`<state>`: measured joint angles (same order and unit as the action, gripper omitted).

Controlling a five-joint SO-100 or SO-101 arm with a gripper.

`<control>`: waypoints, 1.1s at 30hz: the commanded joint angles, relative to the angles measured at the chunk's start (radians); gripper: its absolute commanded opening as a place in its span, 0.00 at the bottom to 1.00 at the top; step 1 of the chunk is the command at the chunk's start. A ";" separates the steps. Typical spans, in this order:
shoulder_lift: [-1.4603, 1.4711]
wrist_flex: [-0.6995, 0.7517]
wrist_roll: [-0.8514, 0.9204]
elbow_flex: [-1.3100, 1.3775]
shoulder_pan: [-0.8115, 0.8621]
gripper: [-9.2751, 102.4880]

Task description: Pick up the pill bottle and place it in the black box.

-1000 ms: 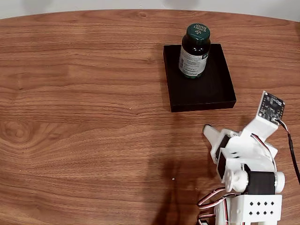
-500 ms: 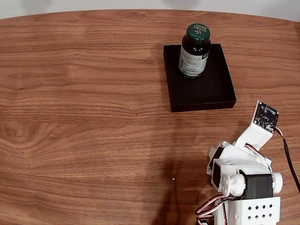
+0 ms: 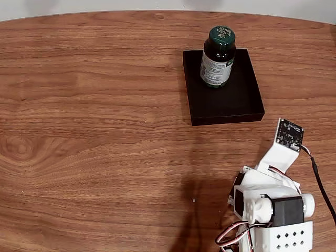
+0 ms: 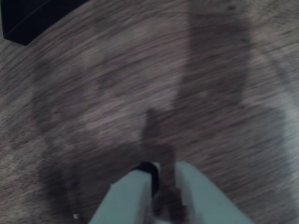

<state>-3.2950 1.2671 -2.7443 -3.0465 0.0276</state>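
The small dark green-brown cylindrical pill bottle (image 3: 217, 58) stands upright in the far part of the shallow matte black box (image 3: 226, 100). It looks light, stiff and smooth; grasp around its label. The white gripper (image 4: 163, 175), near right, is nearly closed and holds nothing.

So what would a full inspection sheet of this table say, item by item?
Surface: brown wood-grain table, with a tiny pale speck near the arm.
Job's things: pill bottle stands upright inside the black box, at its far end.
Clutter: nothing seen.
Grippers: gripper in the wrist view points at bare wood, nothing between the fingers, nearly closed; blurred. The white arm is folded at the table's near right in the fixed view.
Cables: black cable from the small circuit board; red and white wires at the base.
Surroundings: pale strip beyond the table's far edge.
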 commanded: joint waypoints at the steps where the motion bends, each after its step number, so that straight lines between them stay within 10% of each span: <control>1: -0.002 0.043 -0.028 0.017 -0.003 0.08; 33: -0.043 0.236 -0.216 0.017 0.031 0.08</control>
<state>-3.3379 1.3346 -2.9683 -3.0434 0.0491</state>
